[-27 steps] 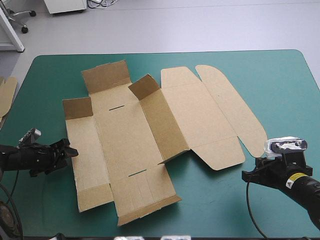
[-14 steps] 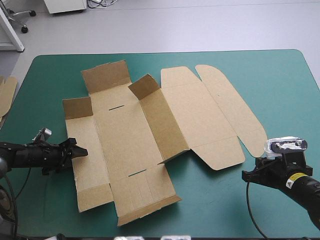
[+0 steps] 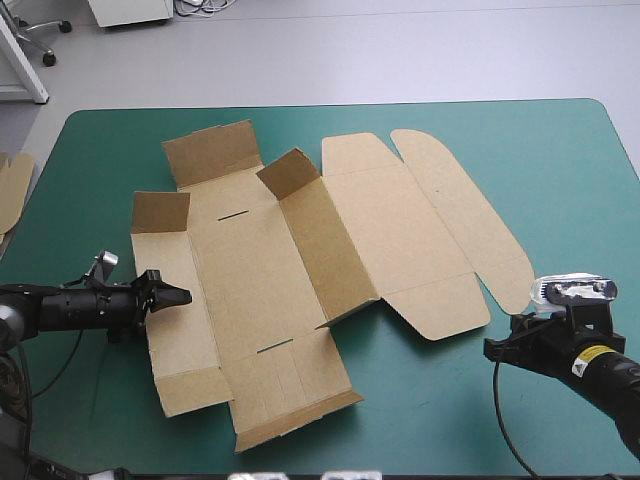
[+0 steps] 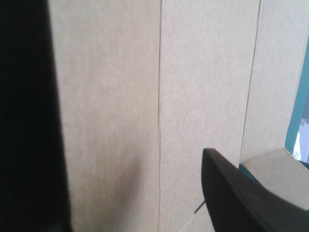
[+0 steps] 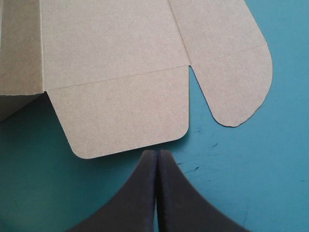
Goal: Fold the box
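The brown box lies unfolded in the middle of the teal-green table. Its far flaps and the middle wall are raised, and the lid lies flat to the right. My left gripper reaches over the box's left panel from the left. In the left wrist view the left gripper is open, with bare board spanning the gap between its black fingers. My right gripper is held shut above the table near the front right. Ahead of the right gripper is the lid's near flap, just clear of its tips.
An edge of more brown board shows at the table's left edge. The lid's rounded side flap stretches toward the right. Bare teal-green cover lies to the right of and behind the box.
My left gripper has slid rightward from the table onto the box's left panel. The panel's far corner has shifted slightly right. The right arm has stayed still.
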Robot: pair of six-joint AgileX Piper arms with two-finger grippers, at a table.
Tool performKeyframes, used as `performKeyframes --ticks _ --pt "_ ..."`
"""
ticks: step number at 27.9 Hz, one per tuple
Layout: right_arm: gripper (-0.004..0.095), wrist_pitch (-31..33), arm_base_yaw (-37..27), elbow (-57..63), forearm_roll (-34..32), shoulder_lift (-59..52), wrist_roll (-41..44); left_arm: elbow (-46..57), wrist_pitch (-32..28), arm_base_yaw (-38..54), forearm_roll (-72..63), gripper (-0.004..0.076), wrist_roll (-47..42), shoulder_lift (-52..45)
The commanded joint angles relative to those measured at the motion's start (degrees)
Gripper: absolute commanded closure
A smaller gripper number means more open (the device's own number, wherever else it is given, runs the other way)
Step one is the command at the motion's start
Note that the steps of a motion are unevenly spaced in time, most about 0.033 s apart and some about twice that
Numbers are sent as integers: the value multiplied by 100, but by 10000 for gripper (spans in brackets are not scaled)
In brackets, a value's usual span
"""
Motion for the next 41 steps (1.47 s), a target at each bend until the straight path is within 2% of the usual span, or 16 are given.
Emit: performKeyframes --ticks 1,9,14,17,24,27,32,36,41 --pt "942 -351 -42 -187 -21 14 4 -108 353 -249 -303 337 77 -152" --pt "942 -352 -42 -187 -10 14 85 -108 390 -383 -360 460 149 -163" --pt "942 -352 -42 -187 19 14 85 -108 414 -383 -387 608 149 -163" --pt "942 -352 -42 -187 19 14 85 -108 414 -383 -376 657 149 -163" --pt "942 -352 -42 -187 19 14 85 -108 341 -383 -366 677 175 -163" --pt "942 -352 -42 -187 19 14 85 -118 238 -383 -366 740 175 -163" --pt "942 -312 -42 -187 45 14 85 -328 168 -383 -158 738 102 -163" --pt "942 -299 -42 -187 43 14 85 -874 89 -383 64 738 29 -250" --pt "942 -299 -42 -187 43 14 85 -977 -413 -393 195 738 88 -773"
